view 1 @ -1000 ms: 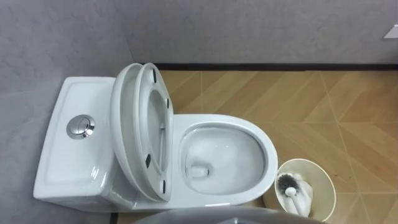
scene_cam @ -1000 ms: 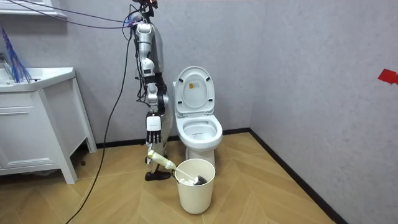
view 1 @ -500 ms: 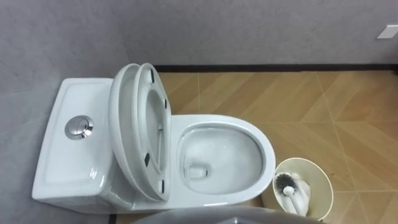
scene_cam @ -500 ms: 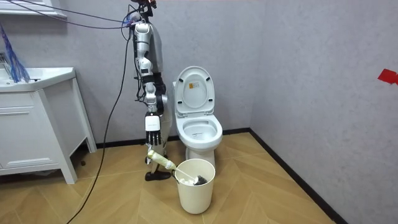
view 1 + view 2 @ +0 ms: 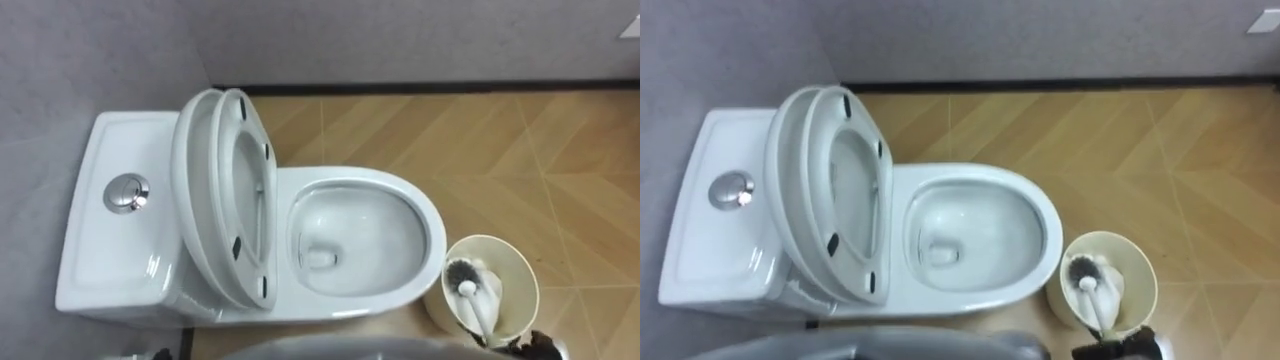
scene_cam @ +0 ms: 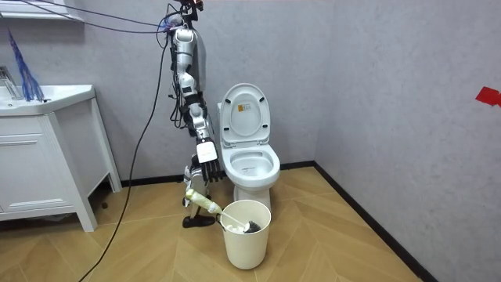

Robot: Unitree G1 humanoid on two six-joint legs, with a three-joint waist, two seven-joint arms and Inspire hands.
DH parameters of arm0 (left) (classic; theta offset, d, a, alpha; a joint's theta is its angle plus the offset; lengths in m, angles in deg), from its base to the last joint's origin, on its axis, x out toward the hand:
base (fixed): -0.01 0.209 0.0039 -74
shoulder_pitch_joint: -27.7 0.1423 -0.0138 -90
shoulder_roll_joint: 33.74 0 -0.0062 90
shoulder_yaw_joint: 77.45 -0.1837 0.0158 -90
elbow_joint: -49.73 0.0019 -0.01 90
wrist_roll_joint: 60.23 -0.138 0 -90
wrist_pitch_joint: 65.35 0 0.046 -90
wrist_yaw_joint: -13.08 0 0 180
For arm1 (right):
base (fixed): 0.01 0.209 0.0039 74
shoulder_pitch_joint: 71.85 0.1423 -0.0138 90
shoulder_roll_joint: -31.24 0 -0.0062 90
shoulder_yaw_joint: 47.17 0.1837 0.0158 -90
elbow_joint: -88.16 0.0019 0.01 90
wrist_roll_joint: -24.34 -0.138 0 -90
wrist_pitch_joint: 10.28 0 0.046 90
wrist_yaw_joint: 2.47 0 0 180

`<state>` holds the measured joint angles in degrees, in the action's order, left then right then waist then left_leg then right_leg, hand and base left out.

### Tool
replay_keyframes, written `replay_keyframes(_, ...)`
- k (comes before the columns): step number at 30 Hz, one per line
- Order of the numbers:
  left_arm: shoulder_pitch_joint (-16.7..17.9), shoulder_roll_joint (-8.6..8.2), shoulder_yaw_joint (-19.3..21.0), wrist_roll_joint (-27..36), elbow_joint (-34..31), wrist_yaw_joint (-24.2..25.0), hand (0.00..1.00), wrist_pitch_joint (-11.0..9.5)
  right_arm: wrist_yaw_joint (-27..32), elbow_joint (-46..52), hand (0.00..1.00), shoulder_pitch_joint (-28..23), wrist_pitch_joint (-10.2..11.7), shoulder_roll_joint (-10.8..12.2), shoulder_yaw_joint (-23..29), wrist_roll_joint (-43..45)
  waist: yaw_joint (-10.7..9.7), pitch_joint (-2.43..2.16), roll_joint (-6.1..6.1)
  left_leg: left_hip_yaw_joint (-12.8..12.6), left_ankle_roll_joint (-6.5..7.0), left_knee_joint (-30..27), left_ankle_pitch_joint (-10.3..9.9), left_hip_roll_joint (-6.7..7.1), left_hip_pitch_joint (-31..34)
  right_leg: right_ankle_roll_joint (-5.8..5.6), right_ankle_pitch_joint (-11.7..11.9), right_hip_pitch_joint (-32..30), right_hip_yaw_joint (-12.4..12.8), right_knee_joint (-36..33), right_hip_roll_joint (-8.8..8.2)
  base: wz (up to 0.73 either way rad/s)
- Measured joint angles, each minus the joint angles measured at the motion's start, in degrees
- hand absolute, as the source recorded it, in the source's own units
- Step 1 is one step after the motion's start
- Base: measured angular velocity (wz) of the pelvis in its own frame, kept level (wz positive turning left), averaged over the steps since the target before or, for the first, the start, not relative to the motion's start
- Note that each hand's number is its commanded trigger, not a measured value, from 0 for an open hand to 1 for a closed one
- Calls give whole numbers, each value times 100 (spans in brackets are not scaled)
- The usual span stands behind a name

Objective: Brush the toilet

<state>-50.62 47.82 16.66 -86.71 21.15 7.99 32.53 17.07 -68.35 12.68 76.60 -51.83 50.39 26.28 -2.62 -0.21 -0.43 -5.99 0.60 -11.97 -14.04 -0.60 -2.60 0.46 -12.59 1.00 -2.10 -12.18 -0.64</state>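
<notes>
Nothing's actually been brushed yet, far as I can tell. Going left to right in the head view: the tank (image 5: pixel 110 235) with its flush button (image 5: pixel 127 193) is the farthest thing from the fingers. The lid and seat (image 5: pixel 200 210) are already flipped up against the tank, so that bit's sorted. The bowl (image 5: pixel 370 245) is open and easy to get at, off to one side of the fingers. The toilet brush (image 5: pixel 460 272) sits head-down in the cream bucket (image 5: pixel 512 262) on the floor beside the bowl. In the room view its handle pokes out over the rim, right under the fingers but apart from them. The right hand (image 6: pixel 207 151) hangs above it with the fingers (image 6: pixel 210 167) loose and pretty much straight, holding nothing. So I reckon basically everything's left: reach down, grab the handle, lift the brush out, scrub round the bowl, then drop the brush back in the bucket.
</notes>
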Motion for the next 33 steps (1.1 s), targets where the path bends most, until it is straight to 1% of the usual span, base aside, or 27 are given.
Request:
replay_keyframes(2,-101,1,0,1,1,-105,0,-114,69,1,0,91,98,-1,-1,-315,4,24,26,7,0,-96,0,4,180,0,0,-151,-50,-71,-13,6)
replay_keyframes(3,-122,2,-5,5,1,-119,0,-145,95,0,0,106,123,-1,-10,-391,5,31,12,8,0,-105,0,3,222,0,0,-200,-52,-94,-13,4)
replay_keyframes(4,-164,9,-42,4,16,-173,0,-210,123,-32,0,154,180,0,-10,-474,6,35,20,8,0,-154,0,2,334,0,0,-323,-65,-178,-19,0)
replay_keyframes(5,-197,9,-46,5,30,-192,0,-237,141,-42,0,173,201,0,-8,-490,4,30,28,8,0,-188,0,2,414,0,0,-386,-91,-208,-27,6)
replay_keyframes(6,-257,15,-47,4,42,-223,0,-315,165,-84,0,233,240,0,-6,-488,-1,22,62,23,0,-281,0,2,577,0,0,-510,-130,-298,-40,9)
replay_keyframes(8,-361,37,-84,16,37,-293,0,-390,168,-165,0,368,269,0,-12,-487,7,35,65,73,0,-491,0,3,869,1,1,-766,-141,-456,-53,8)
replay_keyframes(10,-548,39,-86,146,41,-348,0,-454,208,-511,0,648,300,-10,-10,-496,6,72,48,89,1,-773,-1,-2,1271,11,7,-1088,-165,-593,-69,7)
replay_keyframes(11,-590,38,-94,188,41,-351,0,-462,217,-567,0,721,300,-16,-13,-533,10,78,49,110,1,-837,-1,2,1397,11,7,-1207,-182,-655,-77,12)
replay_keyframes(12,-725,37,-99,225,44,-361,0,-491,230,-703,0,863,305,-32,-14,-655,6,90,61,146,1,-927,-1,6,1615,12,6,-1423,-216,-771,-90,16)
replay_keyframes(13,-845,37,-105,238,44,-427,0,-555,233,-789,0,970,304,-41,-15,-752,21,112,76,148,3,-969,0,7,1801,17,9,-1612,-252,-857,-102,18)
replay_keyframes(14,-891,37,-112,247,45,-470,0,-583,233,-830,0,1025,305,-44,-20,-804,35,123,88,147,27,-988,5,8,1868,18,10,-1683,-266,-889,-109,12)
replay_keyframes(15,-966,37,-177,347,44,-551,0,-623,232,-917,0,1110,306,-55,-62,-881,77,127,88,140,85,-1015,23,23,1992,17,10,-1829,-265,-960,-125,6)
replay_keyframes(16,-1032,34,-260,466,40,-591,0,-657,233,-963,0,1155,304,-76,-103,-940,106,132,101,144,102,-1098,17,26,2135,13,8,-1965,-265,-1021,-134,0)
replay_keyframes(18,-1121,39,-339,601,35,-624,0,-674,232,-984,0,1277,299,-115,-186,-963,170,140,119,145,126,-1199,10,34,2384,11,5,-2235,-265,-1184,-155,0)
replay_keyframes(20,-1201,41,-385,758,36,-695,0,-674,228,-1040,0,1399,295,-169,-187,-964,165,140,135,151,145,-1289,32,46,2610,11,7,-2470,-276,-1300,-181,2)
replay_keyframes(24,-1235,104,-510,1105,29,-775,0,-702,243,-1144,0,1565,296,-285,-186,-1127,169,148,115,148,158,-1408,80,51,3028,26,30,-2892,-297,-1456,-215,2)
replay_keyframes(26,-1304,119,-569,1129,30,-833,0,-708,244,-1149,0,1628,289,-335,-187,-1256,180,151,113,143,164,-1470,94,53,3244,29,35,-3119,-300,-1534,-225,0)
replay_keyframes(28,-1355,154,-712,1136,29,-915,0,-738,241,-1144,0,1632,290,-397,-351,-1387,184,162,93,143,169,-1504,107,64,3430,30,35,-3322,-293,-1600,-236,0)
replay_keyframes(29,-1359,159,-744,1135,28,-944,0,-756,240,-1144,0,1626,290,-417,-418,-1392,187,163,86,138,169,-1518,107,68,3472,31,33,-3373,-283,-1644,-238,0)
replay_keyframes(31,-1429,190,-804,1137,0,-989,0,-802,230,-1139,0,1655,285,-494,-460,-1409,185,171,72,160,172,-1620,110,97,3751,31,18,-3667,-265,-1776,-256,0)
replay_keyframes(33,-1514,222,-940,1136,0,-1057,0,-794,230,-1140,0,1683,263,-546,-468,-1359,175,174,77,190,173,-1756,110,111,3976,31,1,-3889,-269,-1902,-279,5)
